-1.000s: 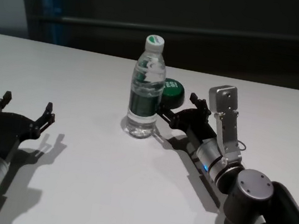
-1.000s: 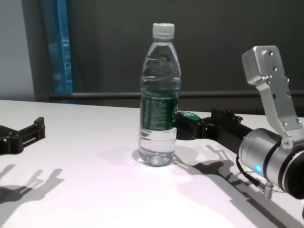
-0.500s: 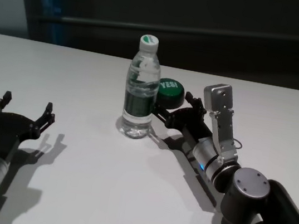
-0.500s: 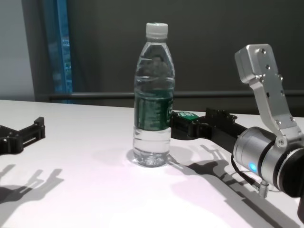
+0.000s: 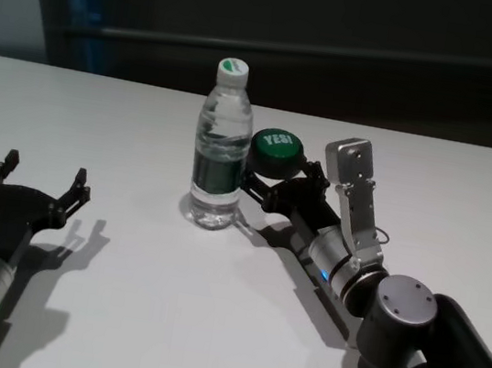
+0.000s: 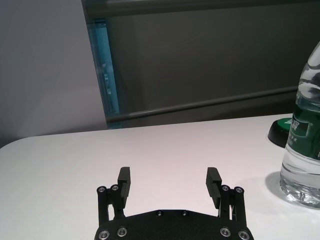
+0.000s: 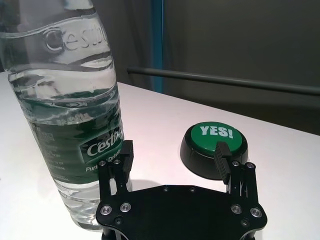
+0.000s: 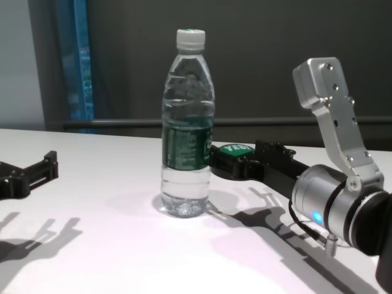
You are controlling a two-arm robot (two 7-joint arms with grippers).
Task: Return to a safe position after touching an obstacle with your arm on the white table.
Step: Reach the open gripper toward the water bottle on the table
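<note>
Overhead, my right gripper (image 5: 270, 180) lies low on the white table (image 5: 115, 313), fingers apart, one fingertip against the water bottle (image 5: 220, 148) standing upright at its nine o'clock; the green button (image 5: 276, 152) sits at its twelve. My left gripper (image 5: 42, 183) rests well apart, spread wide. From my right wrist, the bottle (image 7: 70, 110) touches one finger (image 7: 125, 155).
</note>
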